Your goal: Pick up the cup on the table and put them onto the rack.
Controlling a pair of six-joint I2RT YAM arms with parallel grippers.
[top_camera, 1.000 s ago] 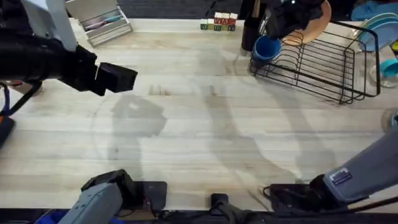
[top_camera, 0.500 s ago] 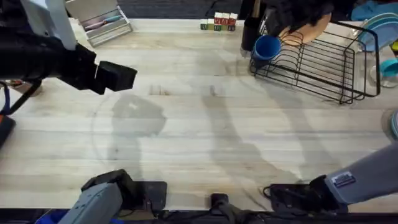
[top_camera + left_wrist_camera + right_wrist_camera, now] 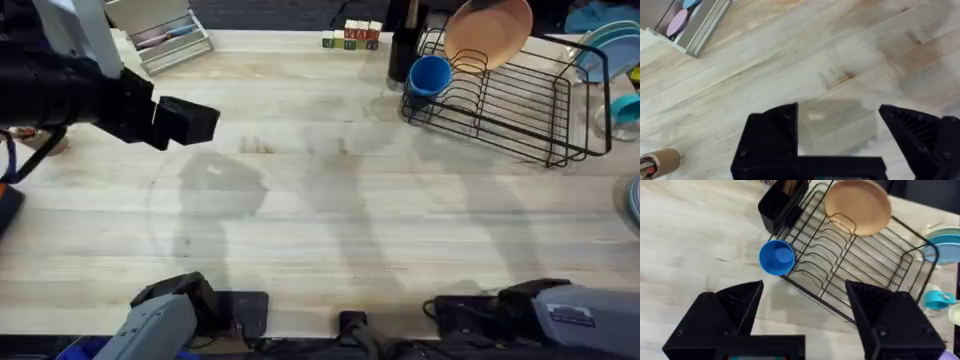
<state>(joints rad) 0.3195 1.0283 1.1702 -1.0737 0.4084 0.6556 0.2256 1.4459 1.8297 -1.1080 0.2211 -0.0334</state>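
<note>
right gripper (image 3: 802, 315) just backed off the rack (image 3: 520, 100), jaws apart | blue cup (image 3: 431, 76) sits on its near end | left gripper (image 3: 837, 132) jaws apart, idle | looks done

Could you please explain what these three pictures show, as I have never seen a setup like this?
They show two robot arms at a wooden table. One picture comes from a fixed camera above; the other two from cameras on each wrist. The left gripper hangs open over bare wood, holding nothing. The right gripper, also open and holding nothing, looks towards the black wire rack. A blue cup sits at the rack's near corner, and a tan plate stands in its slots. A grey tray organiser sits at the far left.
</note>
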